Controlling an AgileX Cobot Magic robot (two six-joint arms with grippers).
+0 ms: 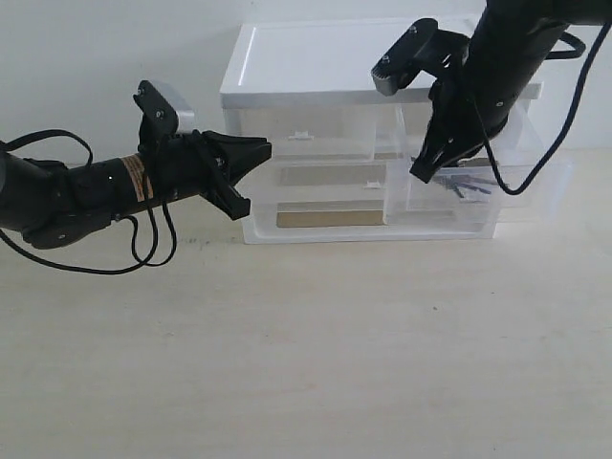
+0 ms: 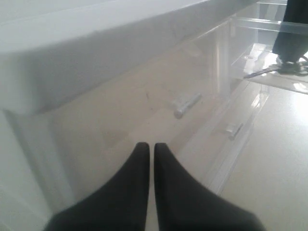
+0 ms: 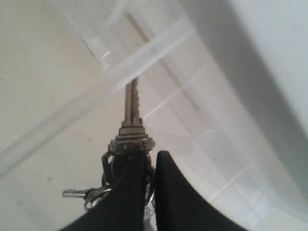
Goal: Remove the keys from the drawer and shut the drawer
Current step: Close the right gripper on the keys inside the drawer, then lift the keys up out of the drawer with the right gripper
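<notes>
The right-hand small drawer (image 1: 535, 196) stands pulled out of the white unit (image 1: 316, 67). My right gripper (image 1: 422, 172) reaches down into it. In the right wrist view this gripper (image 3: 150, 156) is shut on the keys (image 3: 131, 120): one grey key sticks out past the fingertips, and the ring and other keys hang beside the fingers. Through the drawer's translucent wall (image 3: 144, 53) the keys (image 1: 469, 185) show as bluish-grey bits. My left gripper (image 1: 260, 148) is shut and empty, held in the air at the unit's left front. The left gripper (image 2: 148, 147) points at the closed left twin drawer (image 2: 187, 103).
A full-width drawer (image 1: 325, 218) below is closed, its tab handle (image 2: 234, 129) near the tabletop. The beige table (image 1: 306, 354) stretches in front of the unit. A white wall rises behind. Cables loop from both arms.
</notes>
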